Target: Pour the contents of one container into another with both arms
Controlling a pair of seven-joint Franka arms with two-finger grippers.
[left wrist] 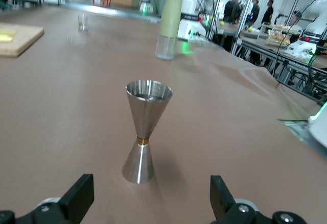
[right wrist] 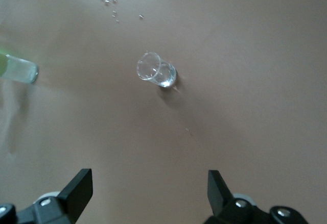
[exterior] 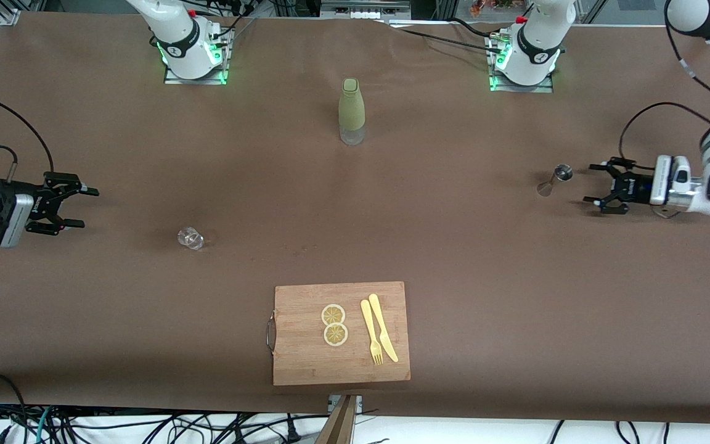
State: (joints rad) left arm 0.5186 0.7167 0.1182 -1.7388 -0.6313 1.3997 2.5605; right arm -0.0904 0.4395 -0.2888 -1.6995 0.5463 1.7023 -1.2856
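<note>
- Left gripper [exterior: 590, 184] spread wide, just beside the steel hourglass jigger [left wrist: 142, 128].
- Right gripper [exterior: 87, 208] spread, empty; clear glass [exterior: 190, 238] near.
- No legible writing.

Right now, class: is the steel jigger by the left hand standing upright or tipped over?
Upright. The jigger stands on its smaller cone, open mouth upward, free just ahead of the left hand's open fingers.

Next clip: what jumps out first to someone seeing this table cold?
Two open grippers face inward from the table's ends: the left gripper right beside a steel jigger standing free, the right gripper short of a small clear glass. Midway between the arms' bases stands a green bottle. Nearest the front camera lies a cutting board with two lemon slices, a fork and a knife.
</note>
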